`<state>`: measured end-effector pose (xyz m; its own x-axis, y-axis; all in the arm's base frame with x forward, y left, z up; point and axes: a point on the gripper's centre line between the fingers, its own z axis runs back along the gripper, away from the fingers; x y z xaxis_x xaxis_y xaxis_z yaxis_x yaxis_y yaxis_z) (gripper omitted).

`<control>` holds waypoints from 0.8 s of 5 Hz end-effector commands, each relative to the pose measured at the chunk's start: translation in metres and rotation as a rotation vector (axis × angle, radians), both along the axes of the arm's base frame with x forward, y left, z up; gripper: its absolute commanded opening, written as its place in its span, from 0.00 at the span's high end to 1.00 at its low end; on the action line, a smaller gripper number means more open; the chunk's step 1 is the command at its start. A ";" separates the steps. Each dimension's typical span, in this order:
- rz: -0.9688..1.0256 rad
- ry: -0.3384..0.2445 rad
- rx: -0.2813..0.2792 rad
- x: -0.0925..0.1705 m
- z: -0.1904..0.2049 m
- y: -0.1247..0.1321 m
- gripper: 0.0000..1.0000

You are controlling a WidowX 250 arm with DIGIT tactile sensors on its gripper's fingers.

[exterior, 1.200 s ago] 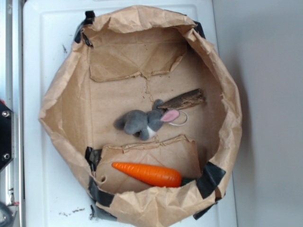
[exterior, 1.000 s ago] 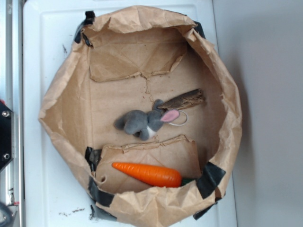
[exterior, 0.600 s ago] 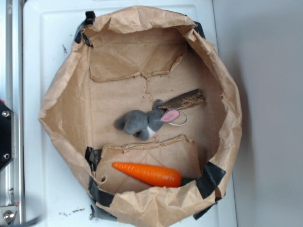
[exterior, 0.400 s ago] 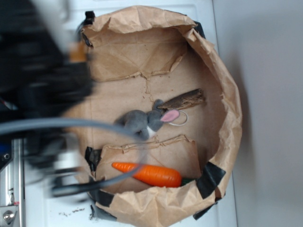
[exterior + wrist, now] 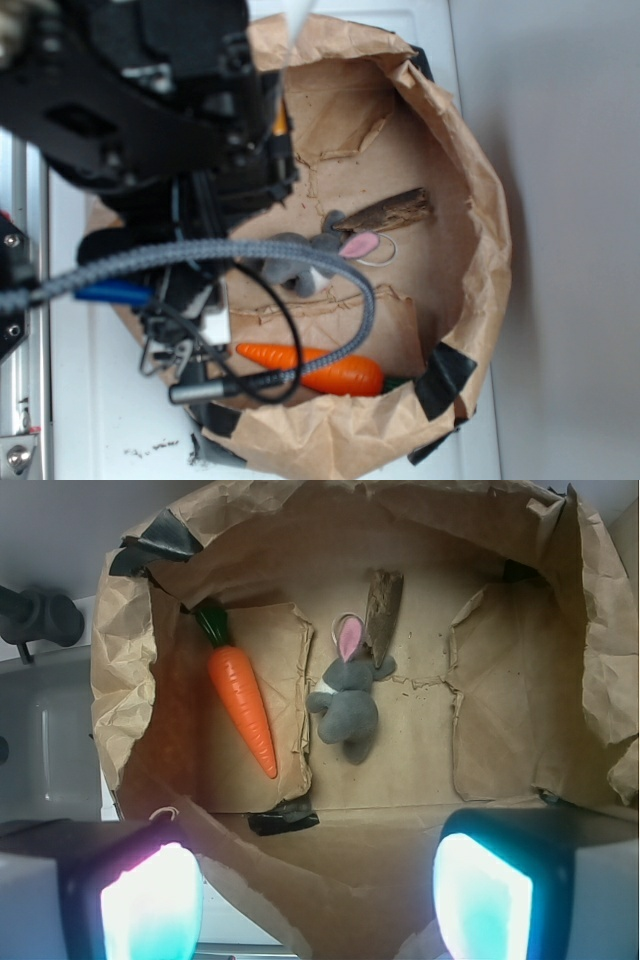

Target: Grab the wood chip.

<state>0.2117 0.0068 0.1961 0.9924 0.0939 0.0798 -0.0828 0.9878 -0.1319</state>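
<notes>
The wood chip (image 5: pixel 383 602) lies on the floor of the paper bag (image 5: pixel 130 670), one end touching the plush bunny (image 5: pixel 348 705) at its ears; the carrot (image 5: pixel 241 708) lies apart beyond the bunny. The end effector (image 5: pixel 315 900) is spread, empty, well short of the chip. Risk: closing there could catch the bunny's ear.

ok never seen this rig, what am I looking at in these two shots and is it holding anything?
It is a small robot arm working over a brown paper bag laid open. One picture looks down from outside; the other comes from a camera on the wrist, looking past the gripper, whose two fingers glow at the bottom edge. In the bag lie a wood chip, a grey plush bunny touching it, and an orange carrot. The gripper is open and holds nothing.
</notes>
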 end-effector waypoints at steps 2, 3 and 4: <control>0.021 0.019 0.172 0.063 -0.089 -0.006 0.00; 0.020 0.056 0.181 0.082 -0.119 0.006 0.00; 0.010 0.096 0.159 0.115 -0.142 0.023 0.00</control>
<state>0.3184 0.0232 0.0365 0.9945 0.0803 -0.0675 -0.0777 0.9962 0.0403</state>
